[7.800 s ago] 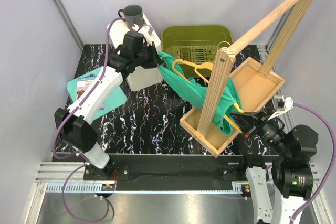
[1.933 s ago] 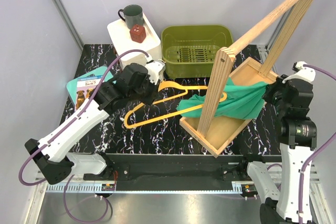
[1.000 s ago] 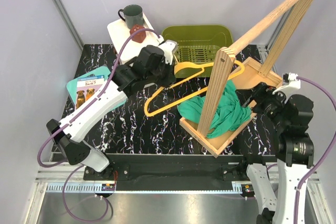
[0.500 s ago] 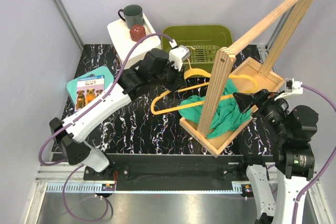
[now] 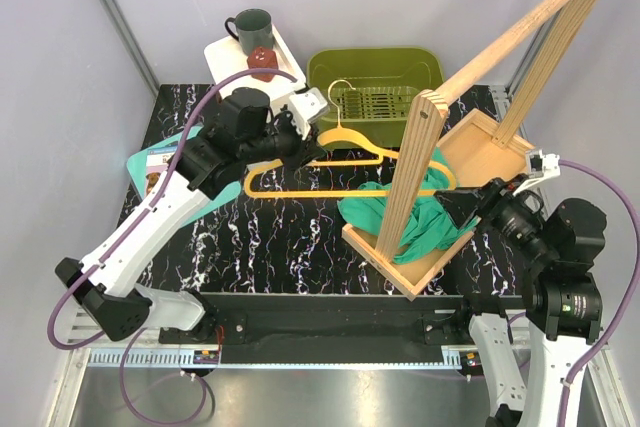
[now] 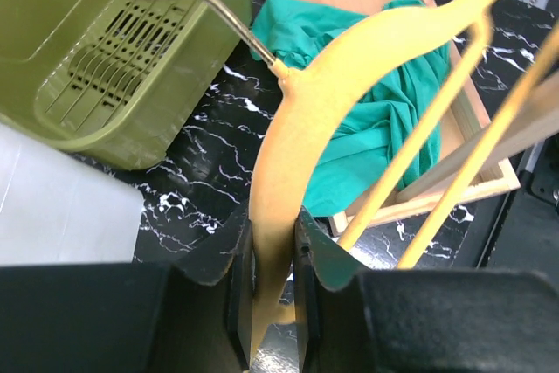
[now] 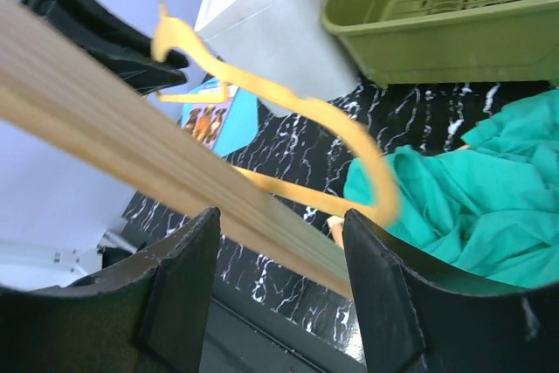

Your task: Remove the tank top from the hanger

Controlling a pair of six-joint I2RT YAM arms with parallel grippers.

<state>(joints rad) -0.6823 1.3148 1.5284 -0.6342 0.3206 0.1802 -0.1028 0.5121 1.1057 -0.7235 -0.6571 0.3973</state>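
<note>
My left gripper (image 5: 300, 142) (image 6: 272, 242) is shut on the yellow hanger (image 5: 345, 137) (image 6: 306, 120) just below its hook and holds it above the black table. The hanger's right end (image 7: 380, 203) reaches the edge of the tank top; I cannot tell whether a strap still hangs on it. The teal tank top (image 5: 425, 222) (image 6: 371, 120) (image 7: 476, 189) lies crumpled in the wooden tray (image 5: 490, 162), partly hidden behind the rack's upright post. Just right of the heap, my right gripper (image 5: 460, 209) (image 7: 278, 220) is open and holds nothing. A wooden beam crosses in front of its fingers.
The slanted wooden rack (image 5: 520, 32) rises over the tray at the right. An olive basket (image 5: 375, 67) (image 6: 131, 41) (image 7: 437, 24) stands at the back. A white box (image 5: 235, 57) with a mug (image 5: 252, 27) is at the back left, and a teal book (image 5: 150, 162) at the left.
My left arm has drawn the hanger leftwards, away from the rack post. The tank top stays heaped in the tray. My right gripper's jaws have opened beside it.
</note>
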